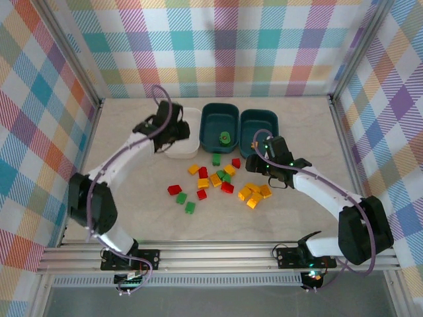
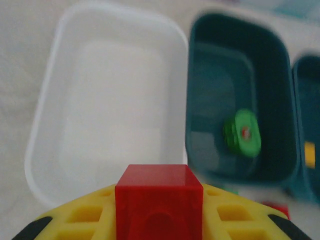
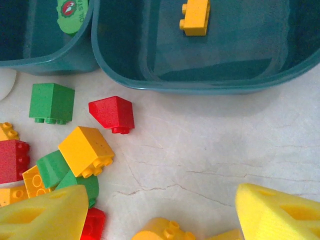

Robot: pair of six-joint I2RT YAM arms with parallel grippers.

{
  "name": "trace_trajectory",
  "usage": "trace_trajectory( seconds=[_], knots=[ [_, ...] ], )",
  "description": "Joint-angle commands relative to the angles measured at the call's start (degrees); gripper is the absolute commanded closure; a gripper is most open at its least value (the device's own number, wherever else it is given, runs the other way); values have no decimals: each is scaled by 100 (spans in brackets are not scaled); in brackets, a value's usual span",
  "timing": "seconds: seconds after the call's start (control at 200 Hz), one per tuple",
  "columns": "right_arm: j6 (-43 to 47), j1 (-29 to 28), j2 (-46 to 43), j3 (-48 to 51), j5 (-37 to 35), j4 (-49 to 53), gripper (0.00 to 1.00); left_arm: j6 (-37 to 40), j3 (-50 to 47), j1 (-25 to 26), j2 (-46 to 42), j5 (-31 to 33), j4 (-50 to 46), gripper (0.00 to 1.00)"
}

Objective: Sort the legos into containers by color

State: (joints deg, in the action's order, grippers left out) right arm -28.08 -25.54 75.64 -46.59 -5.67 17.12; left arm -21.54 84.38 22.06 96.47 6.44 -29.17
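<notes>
Clamping a red brick (image 2: 159, 200) cut off below, the left jaws overhang the white tub (image 2: 120, 100); right jaws gape.

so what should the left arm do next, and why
Probably open the left gripper and drop the red plastic brick into the white rounded plastic tub: the top view shows it held over that tub, and the two dark teal tubs hold a green piece and a yellow brick.
</notes>
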Motion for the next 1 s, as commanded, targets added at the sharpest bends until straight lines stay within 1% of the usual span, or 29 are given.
trace_trajectory(
  seconds=[0.0, 0.14, 0.3, 0.325, 0.35, 0.375, 0.405, 0.46, 0.495, 0.53, 0.595, 0.665, 0.705, 0.775, 0.86, 0.925, 0.975, 0.995],
  knots=[
    [-101, -12, -290, 62, -126, 306, 23, -270, 998, -446, 1266, -621, -880, 71],
    [4, -12, -446, 2, -215, 645, 22, -115, 2416, -545, 2590, -882, -1412, 70],
    [61, -4, -608, -114, -363, 1072, 21, -53, 3554, -633, 3392, -1129, -1792, 64],
    [30, -4, -626, -106, -352, 1108, 20, -41, 3678, -635, 3459, -1158, -1850, 60],
    [-9, -4, -636, -109, -339, 1160, 20, -36, 3826, -638, 3518, -1119, -1914, 51],
    [-63, -4, -640, -98, -324, 1208, 20, -31, 3944, -637, 3547, -1110, -1955, 41],
    [-116, -6, -655, -88, -305, 1271, 20, -26, 4047, -642, 3559, -1133, -1997, 33],
    [-239, -4, -670, -49, -264, 1366, 20, -32, 4104, -642, 3451, -1158, -2023, 23],
    [-306, -4, -676, -7, -226, 1410, 20, -54, 4071, -642, 3280, -1183, -2005, 15],
    [-371, -5, -688, 31, -182, 1456, 19, -98, 3989, -634, 3072, -1212, -1984, 10],
    [-496, -11, -682, 93, -61, 1564, 21, -245, 3600, -627, 2582, -1248, -1819, 6],
    [-576, -21, -665, 170, 153, 1608, 23, -522, 2924, -612, 1895, -1323, -1553, 5],
    [-623, -38, -634, 210, 281, 1618, 26, -704, 2459, -599, 1480, -1372, -1369, 5],
    [-646, -153, -570, 246, 399, 1665, 31, -1086, 1258, -572, 669, -1557, -823, 5],
    [-623, -484, -439, 164, 363, 1808, 36, -1557, -353, -521, -291, -1607, 17, 4],
    [-598, -714, -299, 70, 264, 2009, 35, -1919, -1479, -493, -893, -1663, 578, 4],
    [-701, -764, -164, -7, 300, 2268, 33, -2122, -2291, -476, -1253, -1727, 843, 4],
    [-752, -775, -147, -8, 334, 2323, 33, -2170, -2472, -467, -1401, -1729, 891, 4]
  ],
)
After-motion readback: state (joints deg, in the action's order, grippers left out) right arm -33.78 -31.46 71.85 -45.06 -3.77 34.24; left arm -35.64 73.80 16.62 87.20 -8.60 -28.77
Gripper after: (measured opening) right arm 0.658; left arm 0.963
